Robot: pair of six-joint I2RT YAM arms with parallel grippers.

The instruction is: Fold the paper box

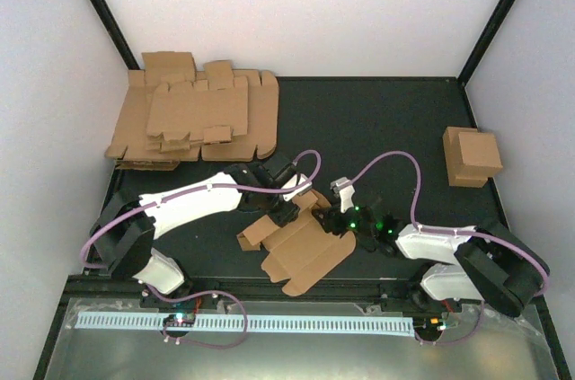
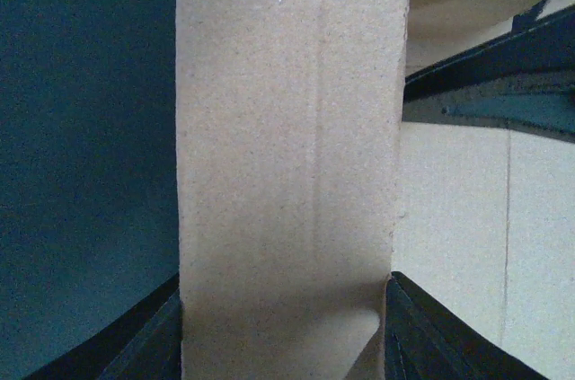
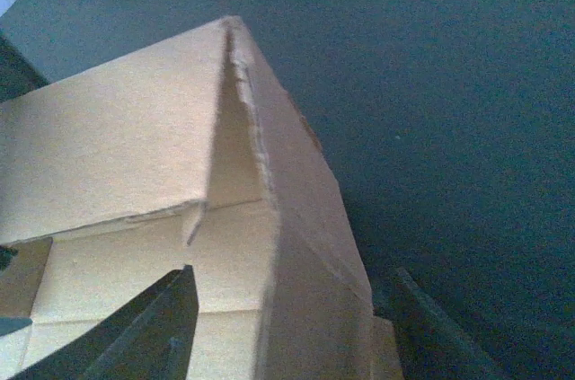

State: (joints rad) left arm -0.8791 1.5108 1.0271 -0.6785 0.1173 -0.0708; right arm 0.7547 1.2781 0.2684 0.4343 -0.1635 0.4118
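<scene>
The paper box [image 1: 301,250] lies partly folded at the table's middle, brown, with flaps spread toward the front. My left gripper [image 1: 287,209] comes at it from the back left. In the left wrist view, one upright cardboard panel [image 2: 287,155] fills the gap of that gripper [image 2: 283,308], and both fingers [image 2: 422,331] press on its edges. My right gripper [image 1: 334,218] is at the box's right side. In the right wrist view a raised wall and corner [image 3: 296,245] stand between the spread fingers [image 3: 153,317] of this gripper [image 3: 292,304], with a gap on the left side.
A pile of flat brown blanks [image 1: 193,119] lies at the back left corner. A finished small brown box [image 1: 472,155] stands at the right edge. A perforated white strip [image 1: 243,322] runs along the front below the arm bases.
</scene>
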